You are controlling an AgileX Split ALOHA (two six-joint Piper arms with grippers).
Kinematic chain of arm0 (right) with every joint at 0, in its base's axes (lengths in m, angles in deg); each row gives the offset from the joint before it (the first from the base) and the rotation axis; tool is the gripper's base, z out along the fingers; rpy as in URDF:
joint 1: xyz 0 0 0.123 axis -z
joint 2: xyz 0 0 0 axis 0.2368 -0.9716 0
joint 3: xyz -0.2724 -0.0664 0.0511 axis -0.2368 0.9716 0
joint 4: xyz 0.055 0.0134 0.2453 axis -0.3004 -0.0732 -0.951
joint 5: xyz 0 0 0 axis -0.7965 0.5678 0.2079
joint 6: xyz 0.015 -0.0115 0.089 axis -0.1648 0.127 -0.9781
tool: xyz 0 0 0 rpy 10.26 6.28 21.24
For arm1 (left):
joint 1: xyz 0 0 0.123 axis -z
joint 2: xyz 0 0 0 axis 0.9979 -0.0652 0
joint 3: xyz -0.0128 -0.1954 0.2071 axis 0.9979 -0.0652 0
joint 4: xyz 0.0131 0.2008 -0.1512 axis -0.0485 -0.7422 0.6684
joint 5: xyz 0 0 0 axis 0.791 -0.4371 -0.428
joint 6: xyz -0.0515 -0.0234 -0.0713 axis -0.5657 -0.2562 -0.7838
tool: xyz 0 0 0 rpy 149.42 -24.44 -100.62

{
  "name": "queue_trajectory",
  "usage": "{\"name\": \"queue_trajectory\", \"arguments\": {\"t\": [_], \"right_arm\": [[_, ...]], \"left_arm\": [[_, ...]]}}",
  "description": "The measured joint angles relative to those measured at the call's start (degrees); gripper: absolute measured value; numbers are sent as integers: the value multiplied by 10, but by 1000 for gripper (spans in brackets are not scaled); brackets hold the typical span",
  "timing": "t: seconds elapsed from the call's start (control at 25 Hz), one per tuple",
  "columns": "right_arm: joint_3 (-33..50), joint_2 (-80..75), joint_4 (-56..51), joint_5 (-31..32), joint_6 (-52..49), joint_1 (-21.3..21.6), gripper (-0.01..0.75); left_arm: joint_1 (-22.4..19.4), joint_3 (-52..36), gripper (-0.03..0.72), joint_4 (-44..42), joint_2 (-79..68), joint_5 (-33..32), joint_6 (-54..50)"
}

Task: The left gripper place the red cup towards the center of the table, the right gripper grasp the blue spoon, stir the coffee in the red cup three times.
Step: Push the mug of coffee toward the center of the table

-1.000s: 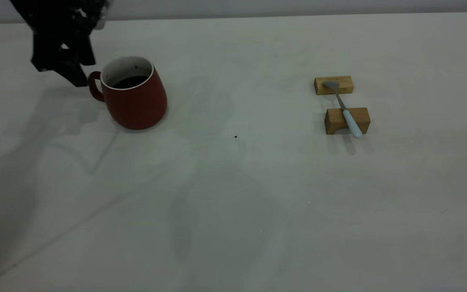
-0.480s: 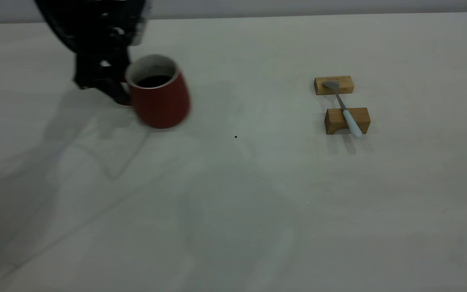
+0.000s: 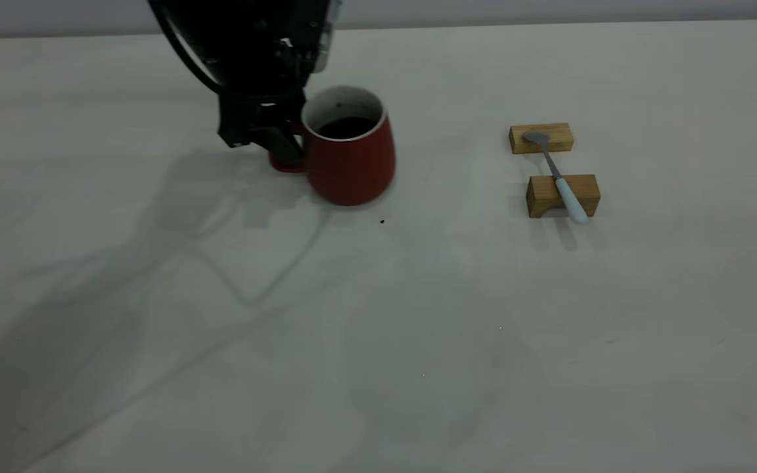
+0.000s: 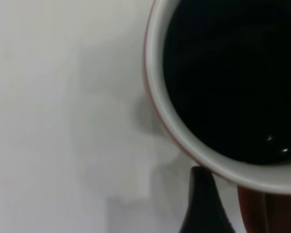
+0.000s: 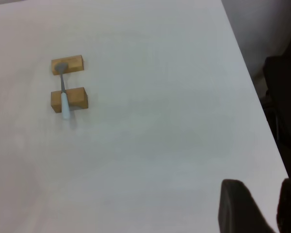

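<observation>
The red cup (image 3: 352, 161) stands a little left of the middle of the table (image 3: 378, 341), with dark coffee (image 3: 345, 126) inside. My left gripper (image 3: 281, 146) comes down from the far side and is shut on the cup's handle (image 3: 284, 164). In the left wrist view, one dark finger (image 4: 201, 204) lies beside the white rim (image 4: 157, 102), outside the cup. The blue spoon (image 3: 559, 177) rests across two wooden blocks at the right, bowl on the far one. My right gripper (image 5: 271, 199) hangs open high above the table's right edge, far from the spoon (image 5: 64, 94).
The two tan blocks (image 3: 541, 138) (image 3: 562, 195) hold the spoon off the table. A tiny dark speck (image 3: 382, 221) lies just in front of the cup. The table's right edge (image 5: 262, 111) drops off toward a dark object.
My left gripper has closed on the cup's handle and carried the cup to the right, from the far left toward the table's middle. The spoon and blocks have not moved.
</observation>
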Motion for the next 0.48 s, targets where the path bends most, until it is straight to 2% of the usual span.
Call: {"name": "queue_trajectory", "arguments": {"t": [0.28, 0.48], "right_arm": [[0, 0, 0, 0, -1, 0, 240], [0, 0, 0, 0, -1, 0, 240]], "left_arm": [[9, 0, 551, 18, 4, -1, -11], [10, 0, 551, -3, 64, -26, -90]]}}
